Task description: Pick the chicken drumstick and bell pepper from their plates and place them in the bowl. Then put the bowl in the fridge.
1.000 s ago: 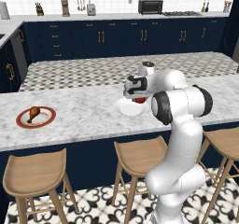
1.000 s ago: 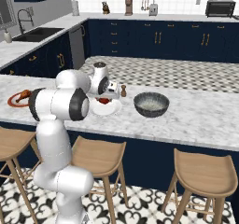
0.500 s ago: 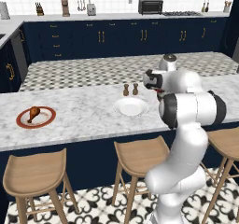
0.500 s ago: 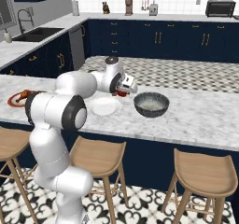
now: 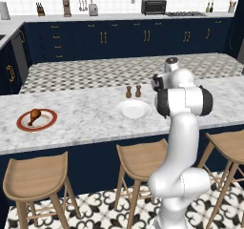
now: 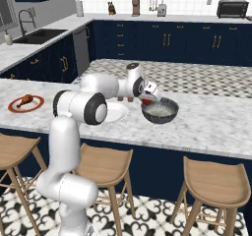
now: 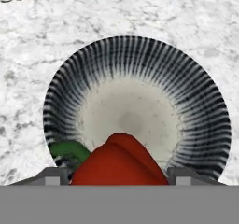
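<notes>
Gripper point(image 6: 149, 100), clamping the glossy red bell pepper point(image 7: 119, 161), is hovering seemingly directly over the round dark-grey speckled bowl point(image 7: 135, 78) mid-frame.

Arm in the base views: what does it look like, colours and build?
A glossy white arm of rounded, tube-like segments, with dark grey to black bands at the joints. It rises from a bulbous white base. The claw is small, white-bodied with dark parts. No cables or markings can be made out.
</notes>
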